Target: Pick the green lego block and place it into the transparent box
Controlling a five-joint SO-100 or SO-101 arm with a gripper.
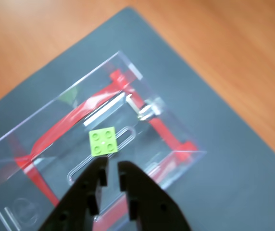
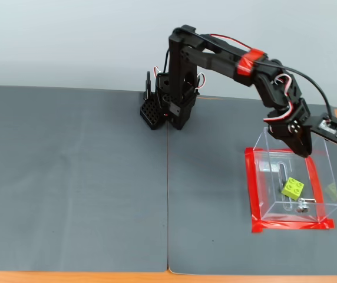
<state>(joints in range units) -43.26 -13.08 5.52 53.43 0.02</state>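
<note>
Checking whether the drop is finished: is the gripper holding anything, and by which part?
Nothing. The gripper is empty, above the green lego block, which lies inside the transparent box.

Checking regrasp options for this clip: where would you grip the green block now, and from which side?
Judging by its pose, grip the green block across two opposite flat sides, coming straight down through the box's open top. It lies studs-up on the box floor, and the clear walls block any sideways approach. The gripper hangs just above, holding nothing.

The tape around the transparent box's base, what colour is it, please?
Red tape, clearest in the fixed view.
</note>
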